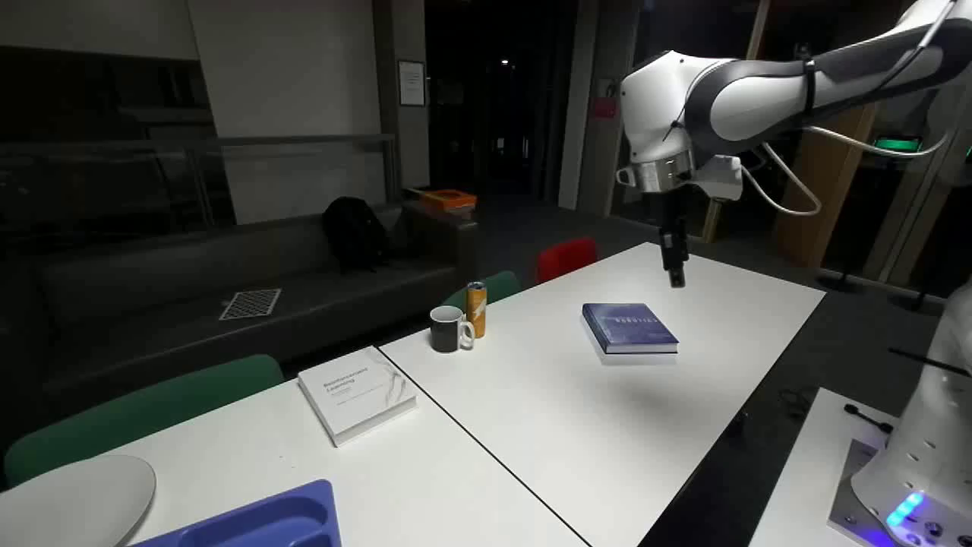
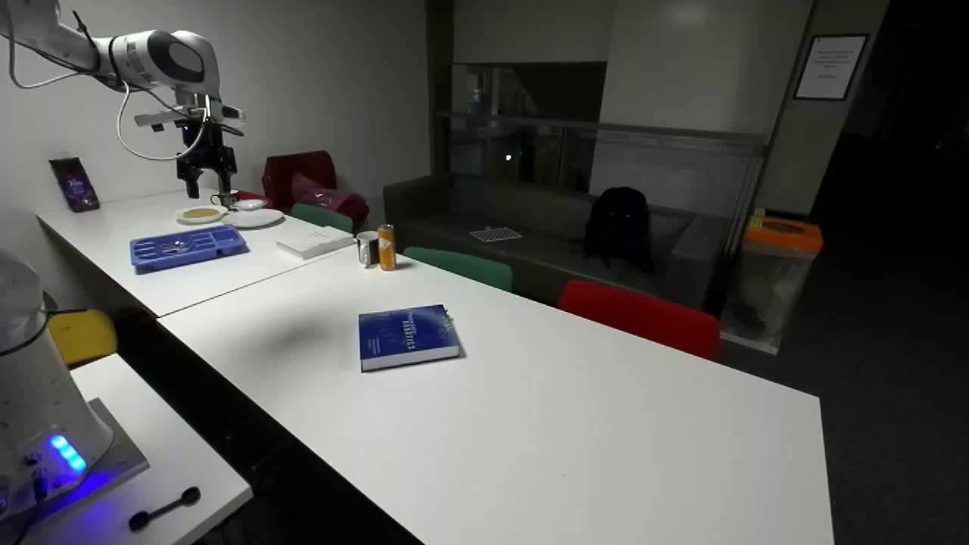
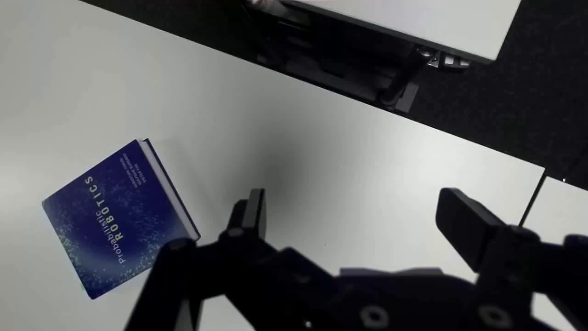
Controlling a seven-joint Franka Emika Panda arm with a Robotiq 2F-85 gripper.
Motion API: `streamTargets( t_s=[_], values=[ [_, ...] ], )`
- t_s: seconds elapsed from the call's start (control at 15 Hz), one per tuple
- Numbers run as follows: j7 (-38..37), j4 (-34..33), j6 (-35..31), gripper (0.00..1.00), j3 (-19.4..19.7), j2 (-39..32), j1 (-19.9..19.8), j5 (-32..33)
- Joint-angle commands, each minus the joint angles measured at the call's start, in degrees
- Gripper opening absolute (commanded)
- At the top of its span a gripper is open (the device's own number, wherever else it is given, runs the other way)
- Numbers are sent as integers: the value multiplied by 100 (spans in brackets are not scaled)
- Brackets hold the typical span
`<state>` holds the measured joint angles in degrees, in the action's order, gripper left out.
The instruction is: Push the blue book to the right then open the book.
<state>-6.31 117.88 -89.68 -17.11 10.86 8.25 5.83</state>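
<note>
The blue book lies flat and closed on the white table in both exterior views [image 1: 629,325] [image 2: 409,334]. In the wrist view the blue book [image 3: 115,220] is at the left, with its cover title facing up and its pale page edge facing the upper right. My gripper hangs well above the table in both exterior views [image 1: 676,281] [image 2: 210,194], apart from the book. In the wrist view my gripper [image 3: 351,200] has its two fingers wide apart with nothing between them. The book is to the left of the left finger there, and that finger's linkage hides one corner.
A white book [image 1: 357,391], a dark mug [image 1: 446,329] and an orange can [image 1: 476,310] stand along the table's far side. A blue tray [image 2: 189,247] and plates [image 2: 253,219] are farther along. The table edge [image 3: 321,85] runs beside the robot base.
</note>
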Motion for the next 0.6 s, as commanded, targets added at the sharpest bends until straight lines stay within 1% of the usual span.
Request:
streamTargets(
  t_s=[0.0,0.2,0.27,0.4,0.53],
  values=[
    [-25,-17,16,100,126,-16,141,20],
    [-226,-19,-115,100,154,-59,114,-45],
    [-383,11,-291,100,166,-67,93,-47],
    [-908,90,-837,100,187,-121,43,21],
    [-1383,163,-1526,100,243,-280,-8,97]
  ],
)
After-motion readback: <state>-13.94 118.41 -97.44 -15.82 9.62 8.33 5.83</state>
